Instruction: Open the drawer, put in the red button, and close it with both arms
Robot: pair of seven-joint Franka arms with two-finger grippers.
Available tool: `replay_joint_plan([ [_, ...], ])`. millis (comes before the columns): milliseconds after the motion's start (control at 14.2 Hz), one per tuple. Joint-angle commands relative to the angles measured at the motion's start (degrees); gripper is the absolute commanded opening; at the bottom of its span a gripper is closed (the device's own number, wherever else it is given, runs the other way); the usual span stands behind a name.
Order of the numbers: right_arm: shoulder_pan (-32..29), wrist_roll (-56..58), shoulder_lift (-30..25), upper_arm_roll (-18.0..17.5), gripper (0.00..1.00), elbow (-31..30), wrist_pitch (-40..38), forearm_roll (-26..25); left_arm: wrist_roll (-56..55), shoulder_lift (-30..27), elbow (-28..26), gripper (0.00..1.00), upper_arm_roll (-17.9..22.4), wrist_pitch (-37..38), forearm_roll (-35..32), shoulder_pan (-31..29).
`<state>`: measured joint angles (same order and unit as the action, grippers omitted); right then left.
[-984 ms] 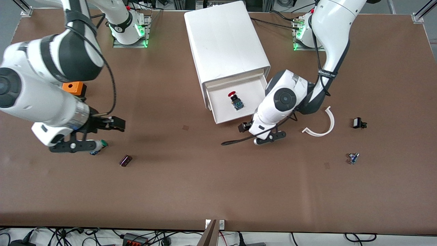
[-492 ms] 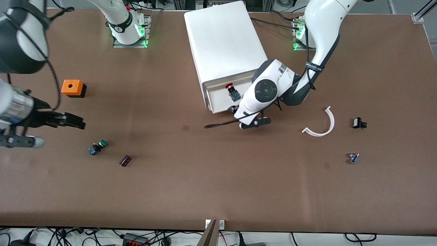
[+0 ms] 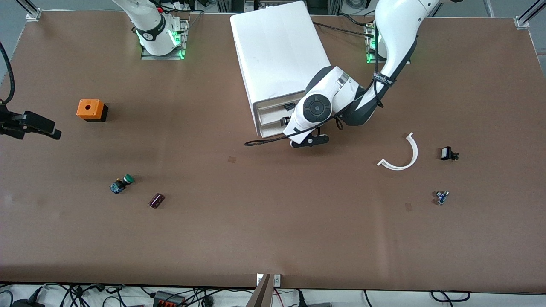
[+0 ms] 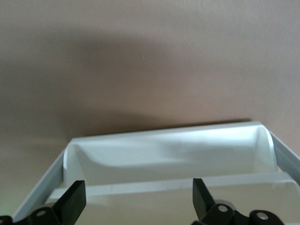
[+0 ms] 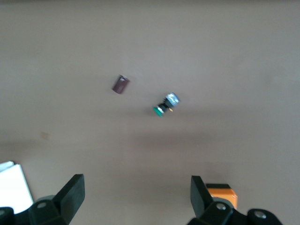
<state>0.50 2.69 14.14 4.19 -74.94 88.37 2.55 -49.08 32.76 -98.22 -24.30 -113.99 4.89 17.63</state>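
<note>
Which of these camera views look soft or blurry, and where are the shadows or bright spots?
Front view: sharp and evenly lit, with only faint shadows on the table and green lights glowing at both arm bases. Left wrist view: soft, the white drawer bright and washed out, a broad dark shadow on the table above it. Right wrist view: slightly blurred, the green-capped button and small maroon part smeared, lighting flat.
</note>
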Motion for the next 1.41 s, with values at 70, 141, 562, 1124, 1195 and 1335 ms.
replay_joint_plan([
  [70, -1.03, 0.65, -5.78, -2.35, 1.0, -8.9, 3.56, -2.37, 0.13, -0.51, -0.74, 1.0, -1.02, 2.98, 3.28, -0.14],
  [141, -1.03, 0.65, -6.4, -2.35, 1.0, -9.77, 3.83, -2.98, 0.13, -0.24, -0.74, 1.0, -1.02, 3.07, 3.28, -0.14],
  [562, -0.33, 0.47, -11.4, -2.35, 1.0, -17.32, 4.88, -4.74, 0.04, 0.81, 0.92, 1.0, -1.81, 3.07, 3.37, -0.75],
  [1124, -0.59, 0.73, -16.16, -2.26, 1.0, -24.37, 7.43, -4.83, 13.8, -0.15, 15.6, 1.0, -1.28, 20.38, -9.62, -12.95],
  [1195, -0.59, 0.73, -16.16, -2.26, 1.0, -24.37, 7.61, -4.92, 18.28, -1.11, 16.22, 1.0, -1.28, 20.91, -11.03, -14.97],
  [1335, -0.59, 0.73, -15.81, -2.26, 1.0, -24.02, 7.52, -4.83, 24.88, -2.52, 17.53, 1.0, -1.28, 21.35, -12.01, -19.63],
])
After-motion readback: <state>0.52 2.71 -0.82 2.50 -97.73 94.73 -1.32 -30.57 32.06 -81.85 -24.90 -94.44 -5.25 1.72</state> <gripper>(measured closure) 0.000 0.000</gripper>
